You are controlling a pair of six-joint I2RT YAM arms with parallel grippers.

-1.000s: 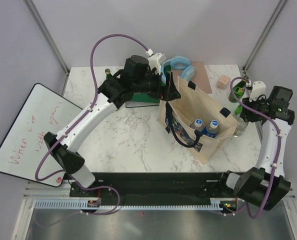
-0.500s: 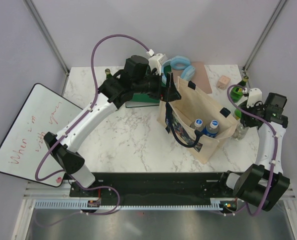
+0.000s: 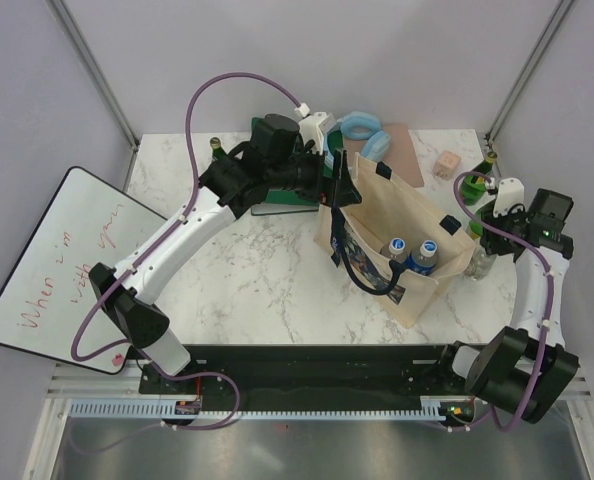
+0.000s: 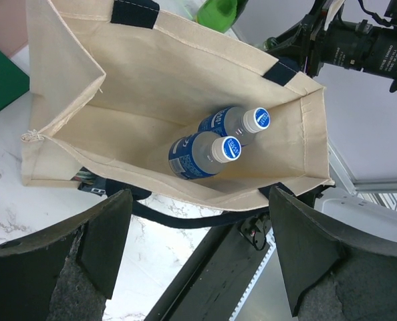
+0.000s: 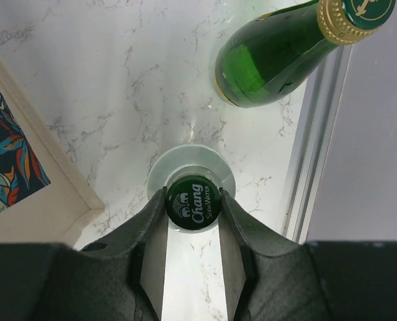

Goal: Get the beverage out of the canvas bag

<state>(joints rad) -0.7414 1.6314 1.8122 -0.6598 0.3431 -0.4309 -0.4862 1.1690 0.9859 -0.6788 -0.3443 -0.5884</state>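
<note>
Canvas bag — two bottles inside, labels unreadable.

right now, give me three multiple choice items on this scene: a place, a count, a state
1. Where does the Chang bottle stand? A on the table beside the canvas bag; B inside it; C on a shelf.
2. How many blue-capped bottles lie in the bag? A one; B two; C four.
3. The left claw is: A shut on a strap; B shut on a bottle; C open.
Key: A, marble shows under it, right claw shut on its cap; B, two caps show; C, fingers wide apart.
</note>
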